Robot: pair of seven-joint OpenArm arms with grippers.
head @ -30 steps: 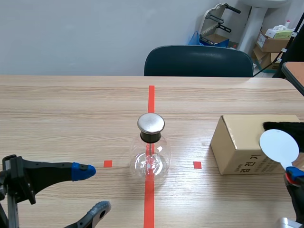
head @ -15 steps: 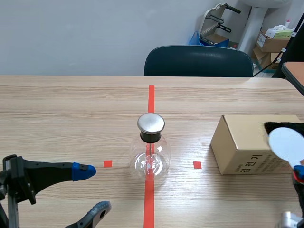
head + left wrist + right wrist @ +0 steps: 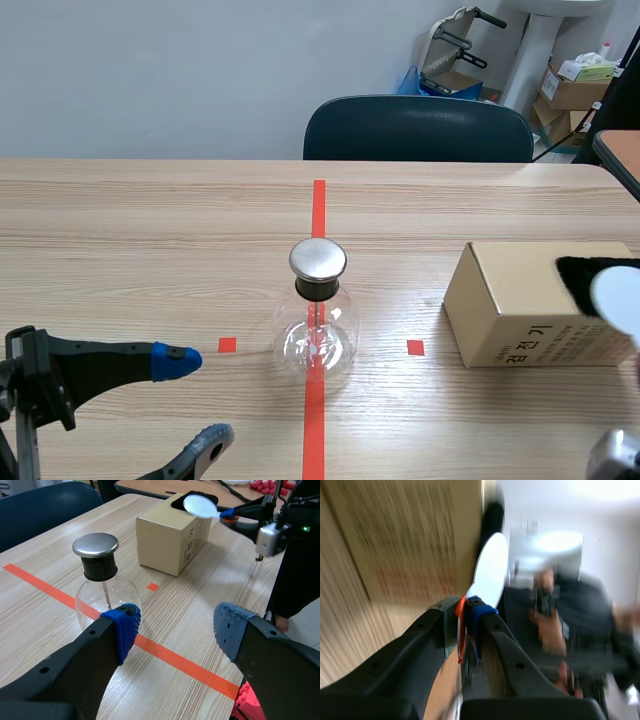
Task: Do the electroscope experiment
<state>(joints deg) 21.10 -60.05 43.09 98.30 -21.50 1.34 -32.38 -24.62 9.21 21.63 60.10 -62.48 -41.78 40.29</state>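
The electroscope [image 3: 317,325], a clear glass flask with a metal cap [image 3: 318,258], stands on the red tape line at the table's middle. My left gripper [image 3: 195,400] is open, low at the near left, apart from the flask. In the left wrist view the flask [image 3: 102,587] sits just ahead of that gripper's [image 3: 177,630] finger. My right gripper [image 3: 465,610] is shut on the thin white handle of a white disc paddle [image 3: 490,570]. The disc [image 3: 620,298] hangs at the far right by the black cloth [image 3: 590,272] on the cardboard box [image 3: 520,305].
A dark chair [image 3: 418,128] stands behind the far table edge. Small red tape squares [image 3: 415,347] lie either side of the flask. Bare tabletop [image 3: 150,250] spreads to the left and behind the flask. Boxes and clutter stand in the back right corner of the room.
My right gripper has carried the white disc to the right, over the box toward the black cloth, now partly out of the scene view. The left arm and flask are unmoved.
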